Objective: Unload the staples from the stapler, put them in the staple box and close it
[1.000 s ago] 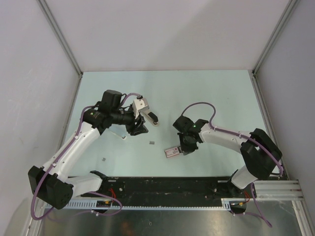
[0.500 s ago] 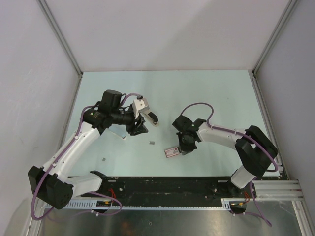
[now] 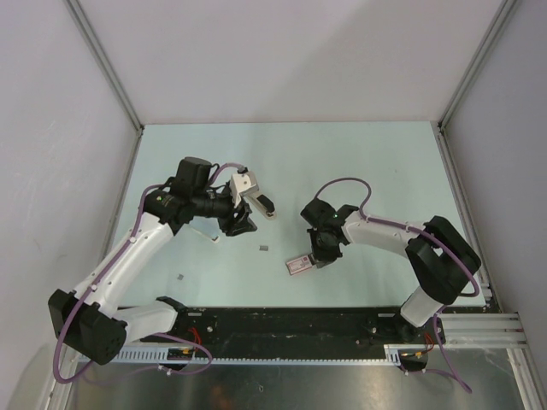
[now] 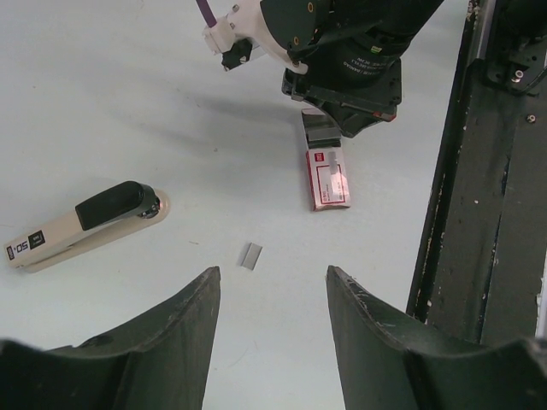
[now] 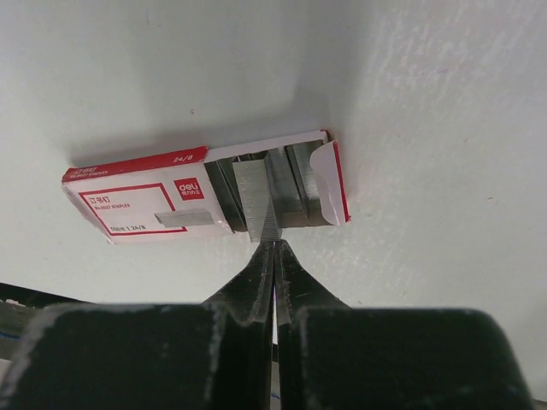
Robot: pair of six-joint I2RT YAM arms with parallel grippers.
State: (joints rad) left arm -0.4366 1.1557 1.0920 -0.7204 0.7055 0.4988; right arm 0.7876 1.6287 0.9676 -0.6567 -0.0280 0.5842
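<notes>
The stapler point(image 3: 260, 204), beige with a black top, lies on the table; in the left wrist view point(image 4: 81, 224) it is at the left. A short loose strip of staples point(image 3: 265, 248) lies in front of my open, empty left gripper point(image 4: 272, 273), which hovers beside the stapler point(image 3: 242, 224). My right gripper point(image 5: 275, 245) is shut, its tips touching the end of a staple strip point(image 5: 256, 201) that sticks out of the open red and white staple box point(image 5: 145, 198). The box point(image 3: 297, 265) lies just left of the right gripper point(image 3: 316, 256).
A second tiny grey bit point(image 3: 181, 278) lies near the left arm. The black base rail point(image 3: 291, 323) runs along the near edge, close to the box point(image 4: 328, 178). Grey walls stand at the left, back and right.
The right arm has shifted slightly towards the box, its gripper staying at the box's open end. The left arm, stapler and loose strip have not moved.
</notes>
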